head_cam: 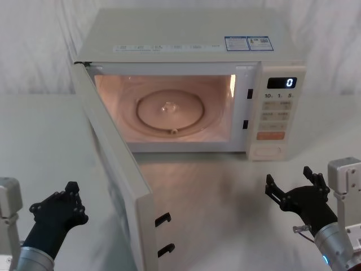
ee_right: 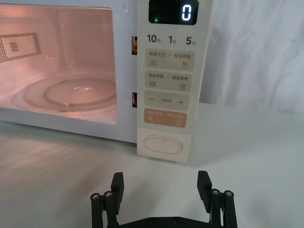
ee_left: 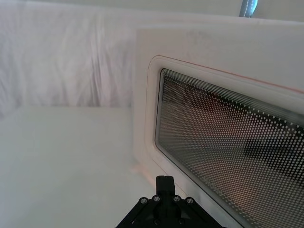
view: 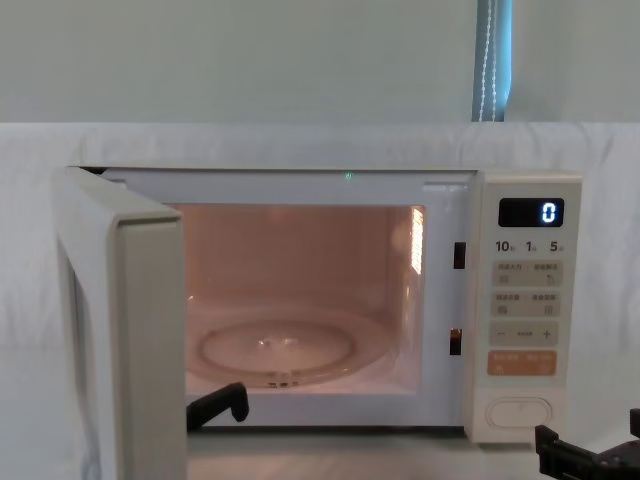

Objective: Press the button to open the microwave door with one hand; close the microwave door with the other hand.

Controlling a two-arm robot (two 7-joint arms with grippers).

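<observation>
Since the microwave door [head_cam: 115,186] stands swung out toward seven o'clock and the lit microwave [head_cam: 186,56] cavity is exposed, closing is judged the step in hand. Left end effector [head_cam: 59,208], fingers closed together and empty, sits at nine o'clock of the door's outer face. Advise a flat, steady push near the free edge. Right end effector [head_cam: 296,192], wide and empty, rests at six o'clock of the button [head_cam: 266,151].

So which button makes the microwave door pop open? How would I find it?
Find the cream microwave with its door hanging open, then the narrow keypad strip on its right side, under the display showing 0. At the very bottom of that strip is the button. It is one wide cream oval with a raised rim, just below the orange key, and about as wide as that key.
</observation>
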